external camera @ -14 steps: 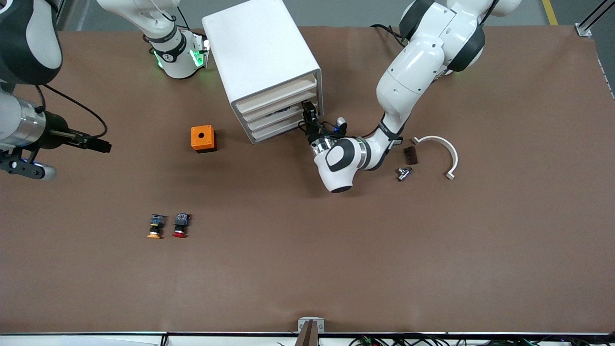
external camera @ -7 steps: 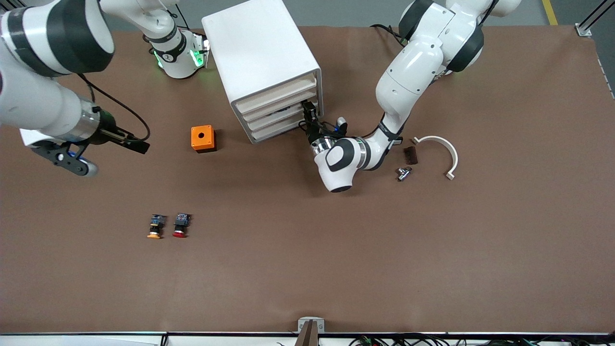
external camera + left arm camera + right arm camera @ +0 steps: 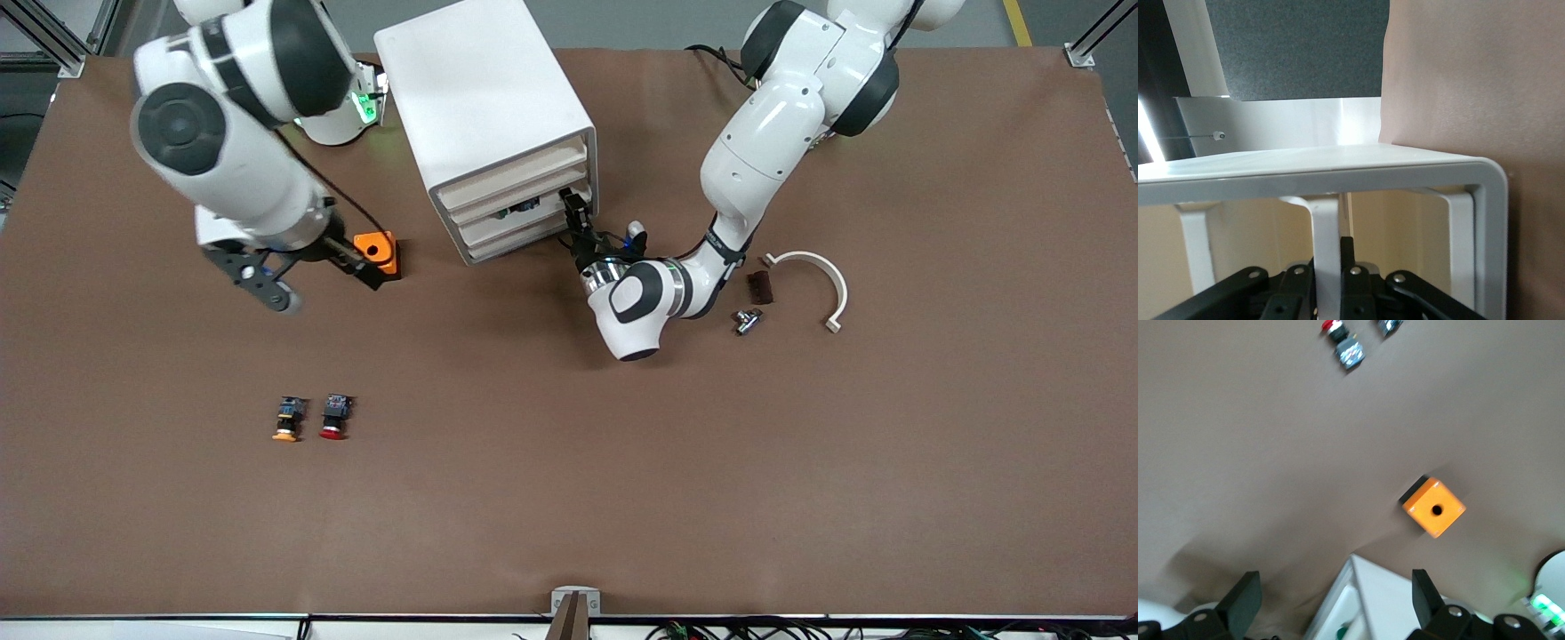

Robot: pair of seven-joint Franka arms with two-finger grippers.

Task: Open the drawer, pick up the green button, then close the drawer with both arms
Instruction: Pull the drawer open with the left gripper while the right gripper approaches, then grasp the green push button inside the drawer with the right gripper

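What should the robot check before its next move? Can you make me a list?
1. Left gripper grips the drawer handle: ok, fingers closed around it.
2. Drawer open enough to reach in: not ok, it is only slightly out.
3. Green button in sight: cannot tell, only a green speck shows inside.
4. Right gripper open and ready: ok, it hangs over the orange box.
5. Orange-capped button and red-capped button away from the cabinet: ok.

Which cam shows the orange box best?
Right wrist view: the orange box is whole and unblocked, its top hole visible. In the front view the right gripper hangs over the box and hides part of it. The left wrist view shows only the drawer unit, no box.
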